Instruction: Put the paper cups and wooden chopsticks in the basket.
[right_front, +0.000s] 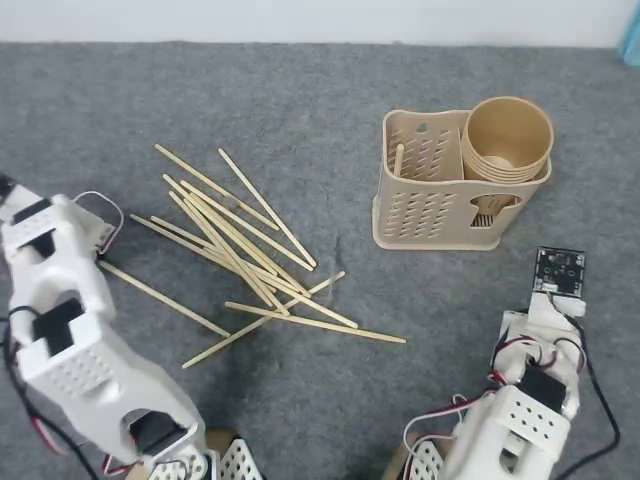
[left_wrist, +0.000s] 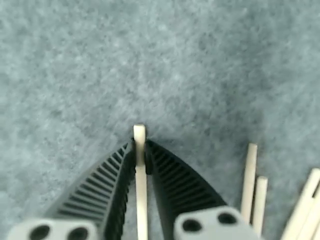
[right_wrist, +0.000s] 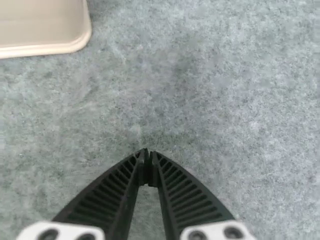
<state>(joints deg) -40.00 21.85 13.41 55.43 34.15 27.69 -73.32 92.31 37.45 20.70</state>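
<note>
Left jaws: closed on a single wooden chopstick (left_wrist: 139, 165), gripped near one end; its blunt tip pokes just past the jaw tips, low over the grey worktop (left_wrist: 175, 60)
Right jaws: shut tip to tip with nothing between them; they hang above bare worktop
Loose chopsticks: a scattered pile (right_front: 240, 250) just beside the left jaws; well apart from the right jaws
Basket: the beige slotted basket (right_front: 425, 215) is near the right jaws, its base corner just ahead of them; it is well apart from the left jaws, beyond the pile
Paper cups: a nested stack (right_front: 508, 140) upright in one basket compartment; one chopstick (right_front: 398, 160) stands in the compartment beside it
Step in hand: the cups look done; chopsticks seem to go one at a time, and this one is grasped but not yet carried
Next move: likely lift it clear, carry it over the pile, tip it upright above the chopstick compartment, then open; the long free end may swing or catch the rim
</note>
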